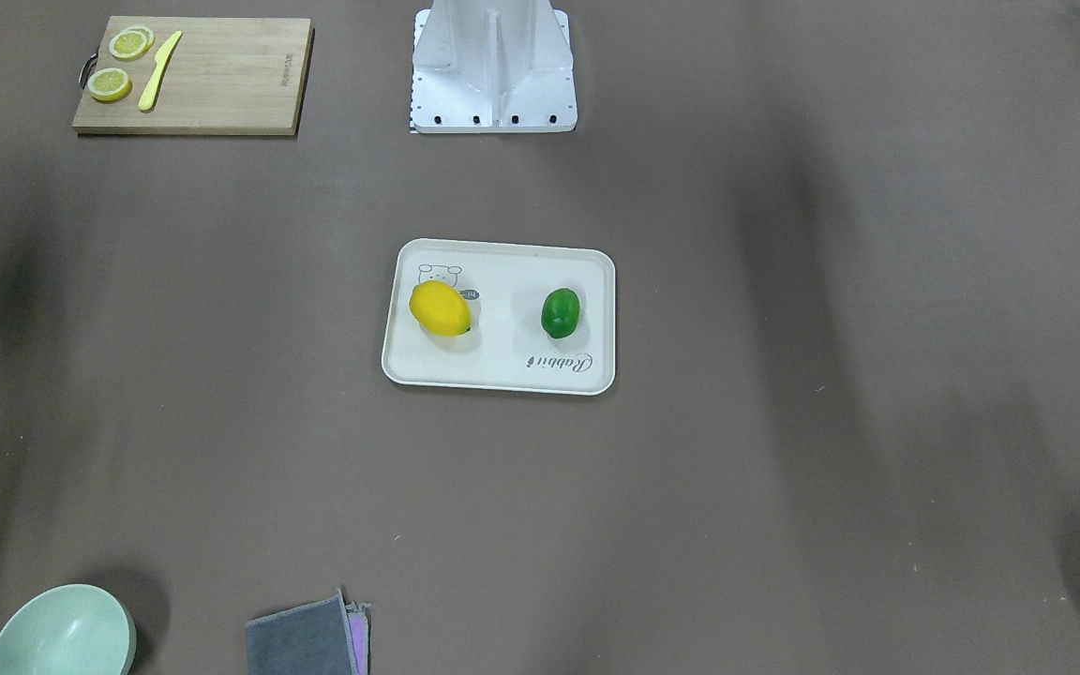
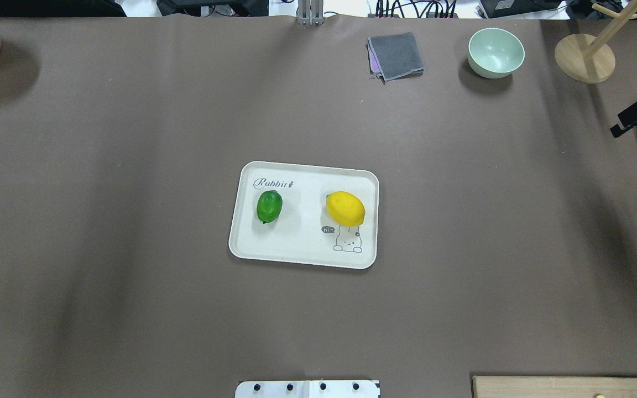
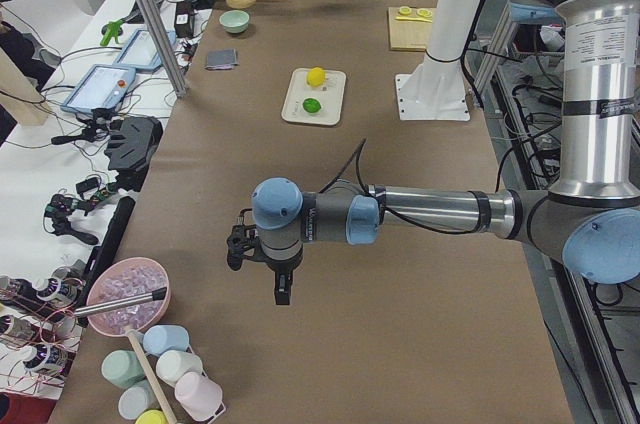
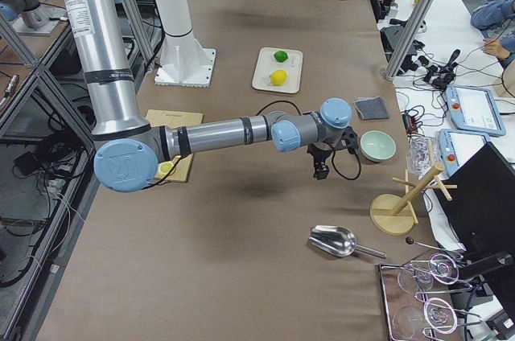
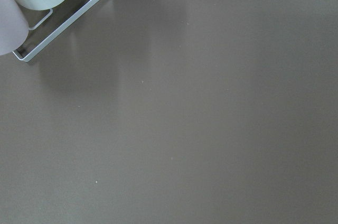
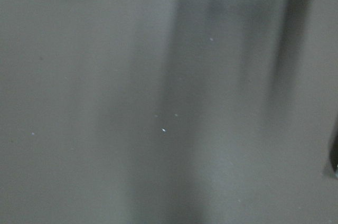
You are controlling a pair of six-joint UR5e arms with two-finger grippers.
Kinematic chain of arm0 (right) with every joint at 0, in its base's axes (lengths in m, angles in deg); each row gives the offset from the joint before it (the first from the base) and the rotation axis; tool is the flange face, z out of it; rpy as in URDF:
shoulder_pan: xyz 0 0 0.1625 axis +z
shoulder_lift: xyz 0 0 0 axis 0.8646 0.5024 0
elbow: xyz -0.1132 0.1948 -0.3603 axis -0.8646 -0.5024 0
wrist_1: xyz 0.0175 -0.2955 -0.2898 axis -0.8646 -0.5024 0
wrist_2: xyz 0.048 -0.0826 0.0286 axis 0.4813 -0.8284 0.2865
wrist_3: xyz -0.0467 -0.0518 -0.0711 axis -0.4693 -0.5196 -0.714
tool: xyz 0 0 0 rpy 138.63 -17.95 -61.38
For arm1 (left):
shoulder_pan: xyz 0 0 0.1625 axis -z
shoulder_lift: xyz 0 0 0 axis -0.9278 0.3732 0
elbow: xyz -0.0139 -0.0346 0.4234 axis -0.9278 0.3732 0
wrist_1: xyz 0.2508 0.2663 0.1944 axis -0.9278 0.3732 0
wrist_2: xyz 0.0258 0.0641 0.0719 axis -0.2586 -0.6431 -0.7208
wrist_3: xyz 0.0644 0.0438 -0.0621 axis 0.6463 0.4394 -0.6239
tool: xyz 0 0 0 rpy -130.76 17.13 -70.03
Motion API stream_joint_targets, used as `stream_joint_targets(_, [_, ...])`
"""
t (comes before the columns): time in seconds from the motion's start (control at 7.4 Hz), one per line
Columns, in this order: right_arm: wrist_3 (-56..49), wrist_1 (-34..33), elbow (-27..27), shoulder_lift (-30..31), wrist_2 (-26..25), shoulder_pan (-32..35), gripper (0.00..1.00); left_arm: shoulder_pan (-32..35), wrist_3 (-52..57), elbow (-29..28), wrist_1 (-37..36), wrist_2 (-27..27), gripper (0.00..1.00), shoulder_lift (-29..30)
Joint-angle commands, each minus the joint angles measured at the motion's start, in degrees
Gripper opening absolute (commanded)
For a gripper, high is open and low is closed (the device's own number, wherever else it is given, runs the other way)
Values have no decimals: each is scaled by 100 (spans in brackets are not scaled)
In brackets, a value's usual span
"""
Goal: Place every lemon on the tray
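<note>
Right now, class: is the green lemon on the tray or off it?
On it. The green lemon lies inside the raised rim of the tray, apart from the yellow lemon.

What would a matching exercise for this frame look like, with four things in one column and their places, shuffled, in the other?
Things
1. bright yellow oval lemon
2. glossy dark green oval lemon
3. thin yellow-rimmed lemon slices
4. pale green round bowl

Places
A. on the brown table, near the folded grey cloth
B. on the cream-white rectangular plastic tray, at its cartoon animal drawing
C. on the wooden cutting board, beside the yellow knife
D. on the tray, close to its "Rabbit" script

Pairs: 1-B, 2-D, 3-C, 4-A.
</note>
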Motion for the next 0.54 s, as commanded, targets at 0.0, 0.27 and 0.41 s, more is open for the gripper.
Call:
stream_joint_targets(0.0, [-3,-181,-3,371,-63,385,98,4,0,8,0,0,98,0])
stream_joint_targets(0.27, [-99,-155,14,609,-64,649,99,4,0,8,0,0,98,0])
stream_joint_targets(0.41, [-99,-163,14,653,-64,702,99,4,0,8,0,0,98,0])
